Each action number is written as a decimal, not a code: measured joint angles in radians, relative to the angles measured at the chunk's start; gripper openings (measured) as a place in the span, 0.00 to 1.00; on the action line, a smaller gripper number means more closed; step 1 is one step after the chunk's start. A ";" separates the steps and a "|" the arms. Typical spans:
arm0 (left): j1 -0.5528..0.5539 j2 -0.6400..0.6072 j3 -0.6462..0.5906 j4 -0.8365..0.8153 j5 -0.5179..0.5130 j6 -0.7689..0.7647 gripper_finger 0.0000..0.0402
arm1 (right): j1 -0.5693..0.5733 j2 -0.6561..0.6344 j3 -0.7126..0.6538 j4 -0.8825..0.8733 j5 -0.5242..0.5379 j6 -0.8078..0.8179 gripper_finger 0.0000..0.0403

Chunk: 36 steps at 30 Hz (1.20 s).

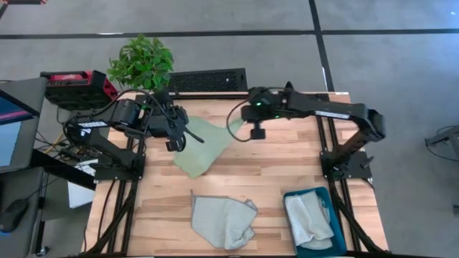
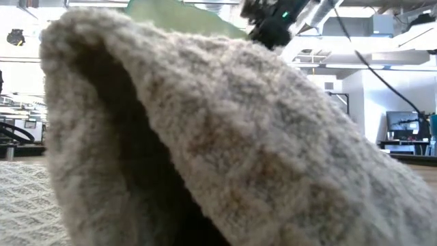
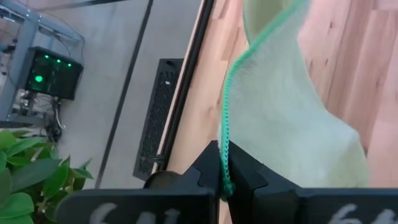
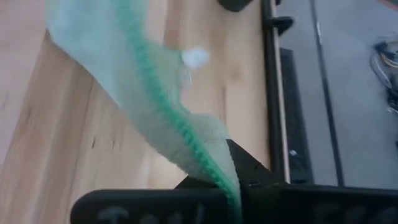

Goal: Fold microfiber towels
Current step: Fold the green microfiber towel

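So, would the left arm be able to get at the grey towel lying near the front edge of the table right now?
Probably not yet: the left gripper is shut on the green towel, as is the right gripper. Otherwise the wood leading to the grey towel looks free.

— Can you read anything from where you are?

— Hardly. My left gripper has pale characters along its dark body, but they are cut off at the edge (the first might be a 6, I cannot say). My right gripper bears similar marks, equally unreadable.

— And elsewhere?

— No legible text.
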 joint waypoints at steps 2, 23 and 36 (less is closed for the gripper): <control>0.009 0.000 0.000 0.000 0.000 -0.002 0.00 | 0.001 -0.047 0.000 -0.031 0.021 0.016 0.01; 0.291 0.137 -0.002 0.281 -0.365 0.214 0.00 | -0.027 -0.260 0.000 -0.003 0.444 0.012 0.00; 0.286 0.126 0.000 0.398 -0.339 0.348 0.00 | -0.030 -0.289 0.005 -0.081 0.510 0.045 0.01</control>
